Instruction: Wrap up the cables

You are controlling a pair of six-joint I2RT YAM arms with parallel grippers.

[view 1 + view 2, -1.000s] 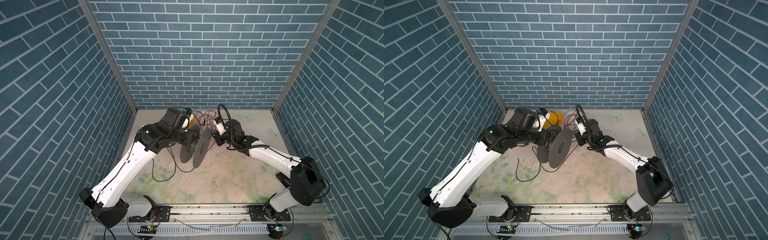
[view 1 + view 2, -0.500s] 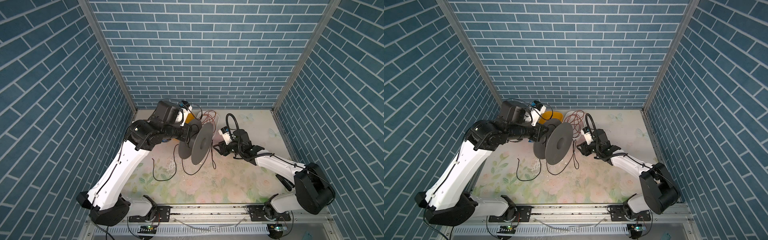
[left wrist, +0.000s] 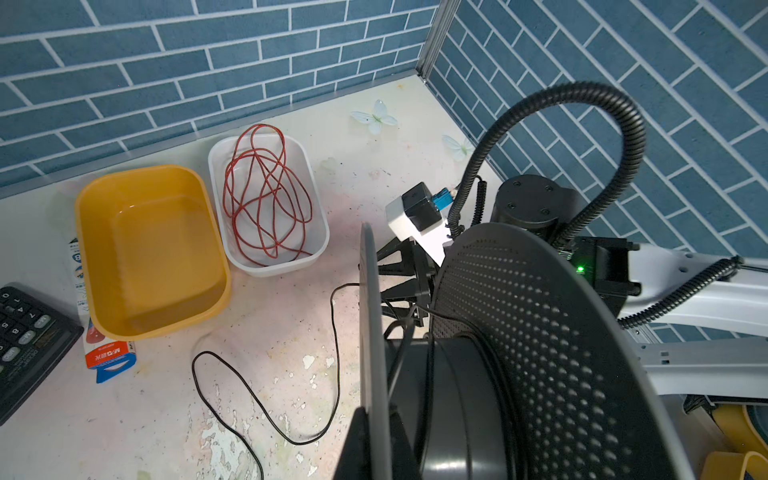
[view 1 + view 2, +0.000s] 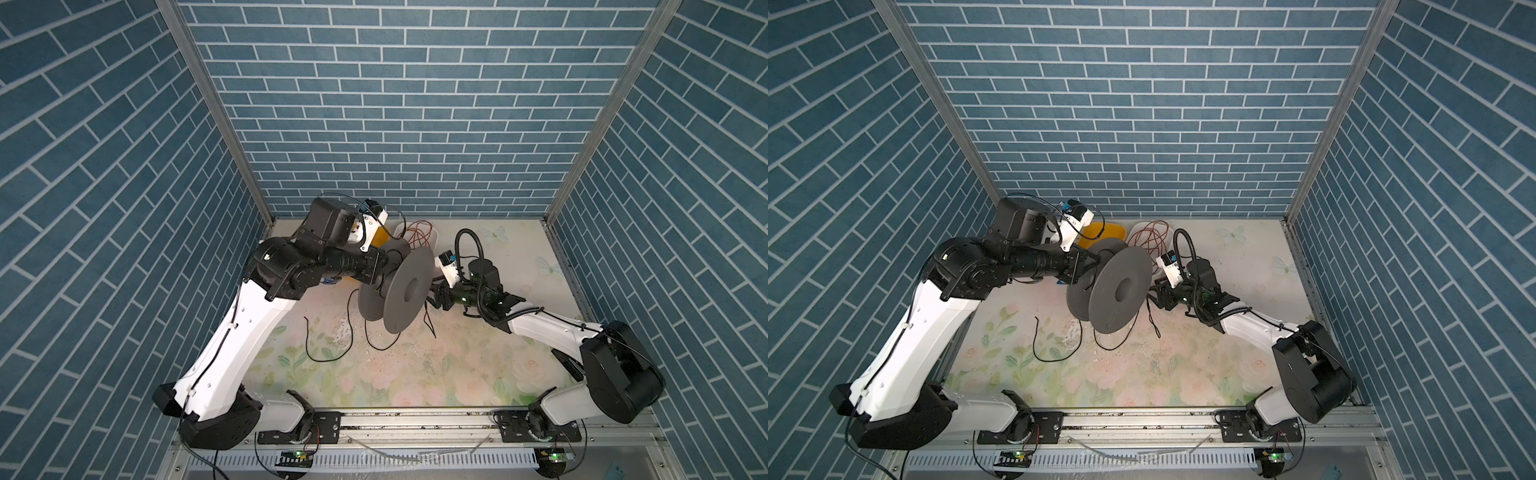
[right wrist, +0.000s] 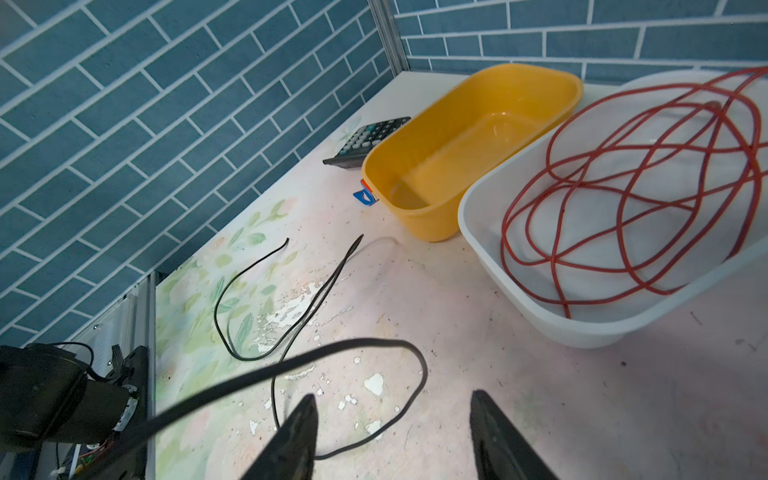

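My left gripper [image 4: 376,270] [image 3: 376,415] is shut on one flange of the grey spool [image 4: 407,291] [image 4: 1121,291] and holds it above the table, tilted on edge. The black cable [image 4: 328,360] [image 4: 1054,360] [image 3: 336,353] has a few turns on the spool's hub. The rest hangs down and lies in loose loops on the table. My right gripper [image 4: 434,296] [image 4: 1156,296] [image 5: 392,401] is just right of the spool, well above the table. It stands open with nothing between its fingers. A loop of the cable [image 5: 425,372] lies in front of them.
At the back stand a yellow tub [image 3: 83,232] and a white tub [image 3: 320,232] holding a tangle of red wire [image 3: 270,195]. A calculator [image 3: 25,332] and a small carton [image 3: 110,357] lie beside the yellow tub. Brick-patterned walls enclose three sides.
My right gripper has opened. My left arm has raised and turned the spool.
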